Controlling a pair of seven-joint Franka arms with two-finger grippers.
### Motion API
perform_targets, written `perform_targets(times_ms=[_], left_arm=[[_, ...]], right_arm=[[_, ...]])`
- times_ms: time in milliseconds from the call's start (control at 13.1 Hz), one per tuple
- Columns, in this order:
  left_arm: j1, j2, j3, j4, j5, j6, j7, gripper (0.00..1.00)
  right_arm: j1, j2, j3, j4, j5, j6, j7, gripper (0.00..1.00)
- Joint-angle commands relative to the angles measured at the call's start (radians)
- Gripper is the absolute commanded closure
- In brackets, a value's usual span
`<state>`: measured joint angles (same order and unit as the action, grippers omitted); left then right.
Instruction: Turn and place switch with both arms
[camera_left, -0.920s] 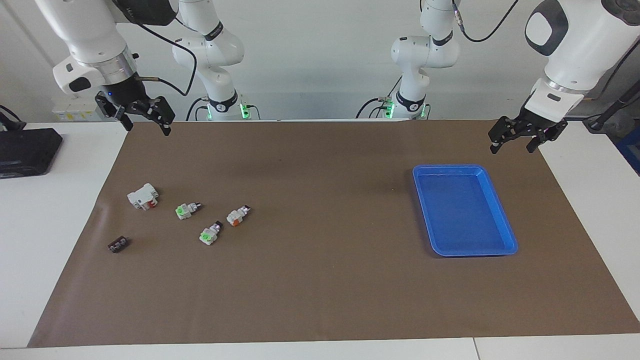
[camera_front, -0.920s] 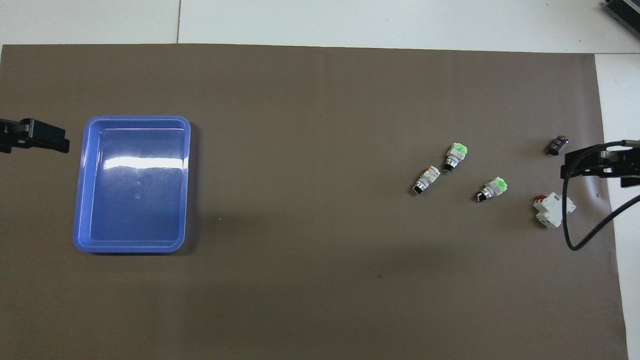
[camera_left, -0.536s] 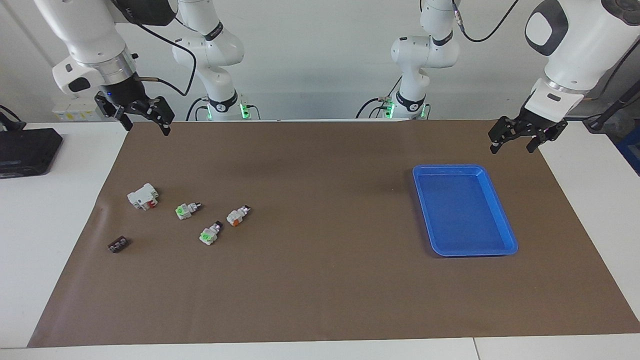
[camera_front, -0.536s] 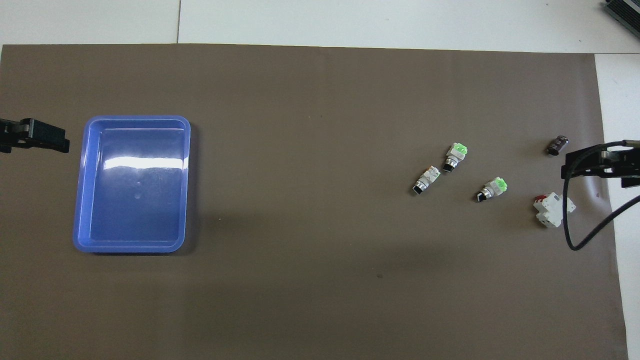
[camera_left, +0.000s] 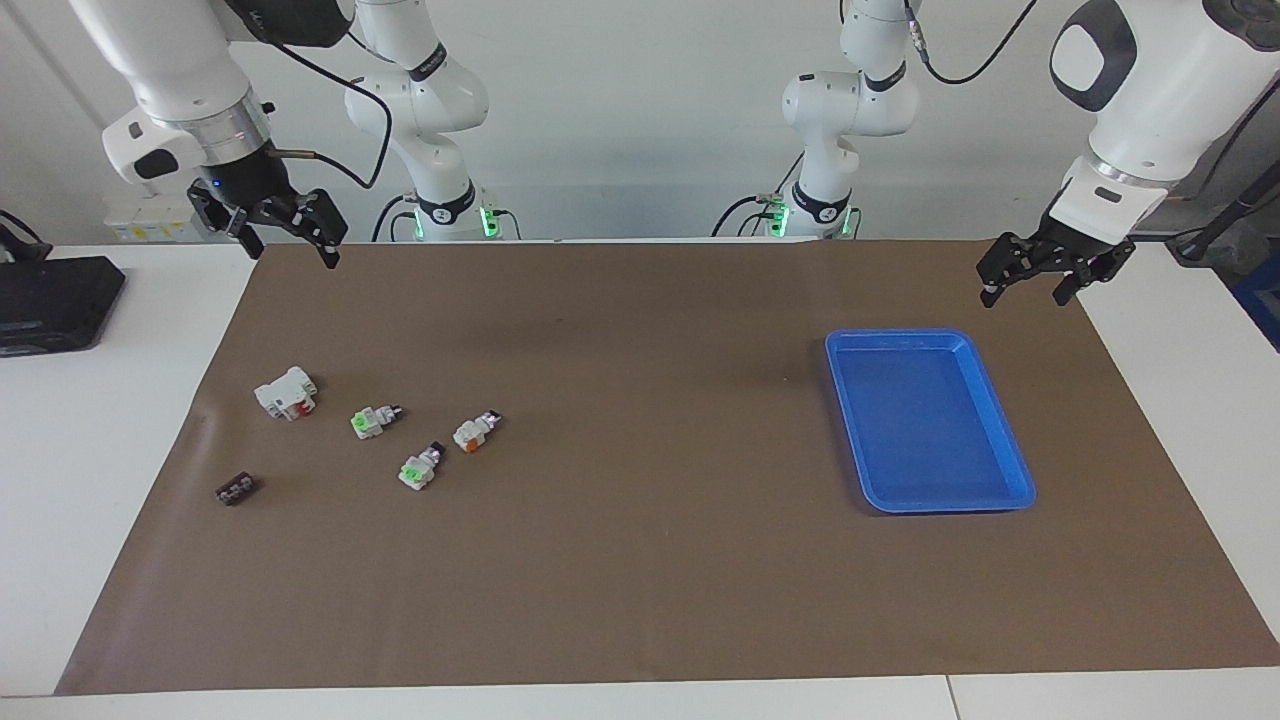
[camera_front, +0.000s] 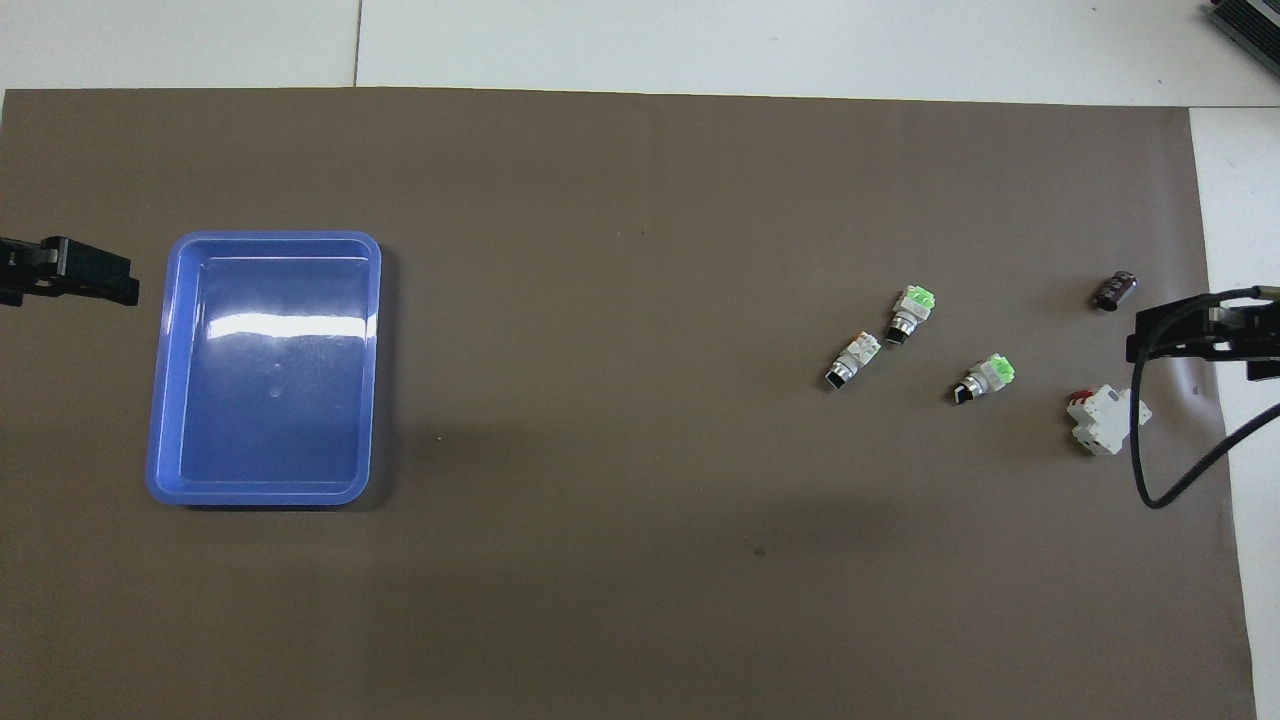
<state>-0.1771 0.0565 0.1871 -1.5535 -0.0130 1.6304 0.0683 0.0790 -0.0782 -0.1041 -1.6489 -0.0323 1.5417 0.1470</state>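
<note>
Nothing is done yet: the switch (camera_left: 471, 433) lies untouched on the counter (camera_left: 640, 560) among similar parts, well apart from the blue tray (camera_left: 1010, 455), while the left tool (camera_left: 1024, 284) and the right tool (camera_left: 292, 243) hang released, empty.

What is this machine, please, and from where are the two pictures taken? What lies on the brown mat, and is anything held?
These are two white robot arms. One picture faces them across the table; the other looks down from above their end. The left gripper hangs open near the blue tray, which is empty. The right gripper hangs open over the mat's edge at its own end. Neither holds anything. On the mat lie the switch with an orange part, two green switches, a white block with red, and a small dark part.
</note>
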Motion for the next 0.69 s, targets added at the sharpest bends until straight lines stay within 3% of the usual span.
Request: perform_targets(times_ms=[0,307,613], left_arm=[[-0.001,-0.030,-0.003,-0.036,0.021,0.005,0.001,0.00],[-0.001,-0.030,-0.003,-0.036,0.021,0.005,0.001,0.00],[-0.001,-0.030,-0.003,-0.036,0.021,0.005,0.001,0.00]], right_arm=[[-0.008,-0.040,0.001,-0.062,0.006,0.023,-0.021,0.00],[0.004,-0.022,0.003,-0.084,0.006,0.112,0.096,0.00],[0.038,0.000,0.007,-0.213,0.006,0.334,0.218,0.00]])
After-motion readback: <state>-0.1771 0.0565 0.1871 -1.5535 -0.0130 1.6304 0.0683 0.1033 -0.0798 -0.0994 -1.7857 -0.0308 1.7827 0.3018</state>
